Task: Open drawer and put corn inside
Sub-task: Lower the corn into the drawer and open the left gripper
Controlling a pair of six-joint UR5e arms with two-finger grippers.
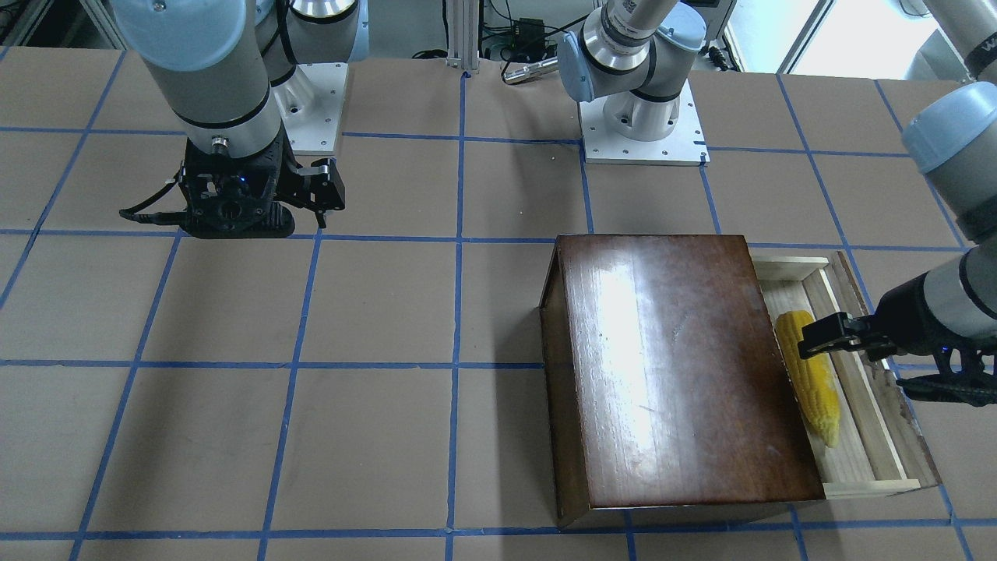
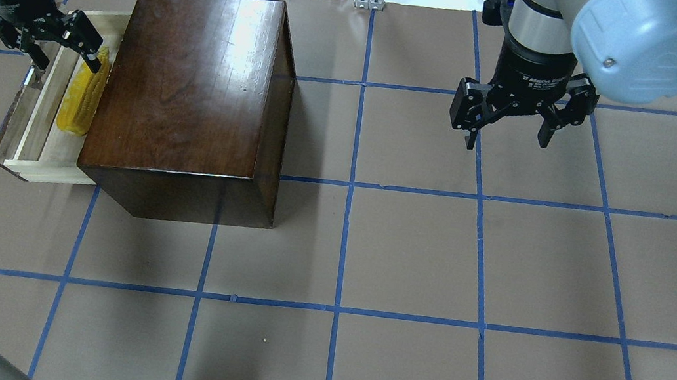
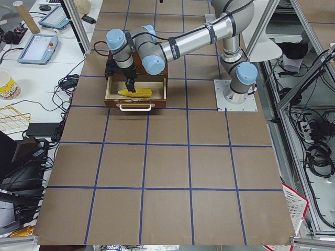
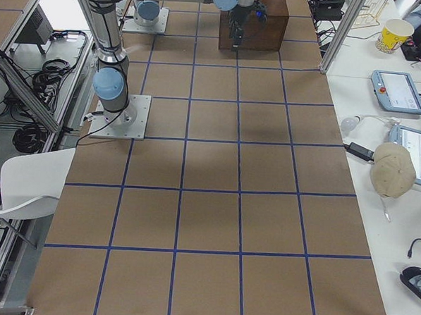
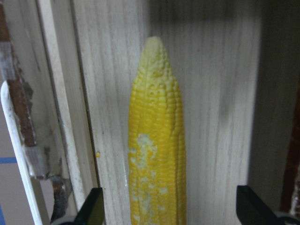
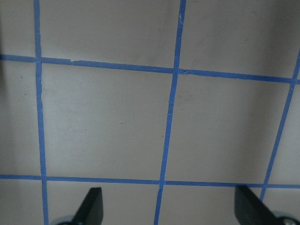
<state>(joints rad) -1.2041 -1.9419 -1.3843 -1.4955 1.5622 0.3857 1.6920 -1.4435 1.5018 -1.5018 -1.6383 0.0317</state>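
Observation:
The drawer [image 2: 32, 107] is pulled out of the dark brown cabinet [image 2: 194, 83] toward the table's left side. The yellow corn [image 2: 77, 103] lies lengthwise on the drawer's pale wood floor, close to the cabinet. My left gripper [image 2: 64, 55] is open over the corn's far end, with one finger on each side and neither closed on it. The left wrist view shows the corn [image 5: 157, 154] between the two spread fingertips [image 5: 91, 208]. From the front, the corn [image 1: 814, 382] lies in the drawer [image 1: 872, 436] under the left gripper [image 1: 864, 362]. My right gripper [image 2: 507, 141] is open and empty above bare table.
The cabinet [image 1: 678, 366] stands tall beside the drawer. The drawer has a white handle [image 3: 136, 108] on its front panel. Brown table surface with blue tape grid [image 6: 168, 122] lies under the right gripper. Cables and gear lie beyond the far table edge.

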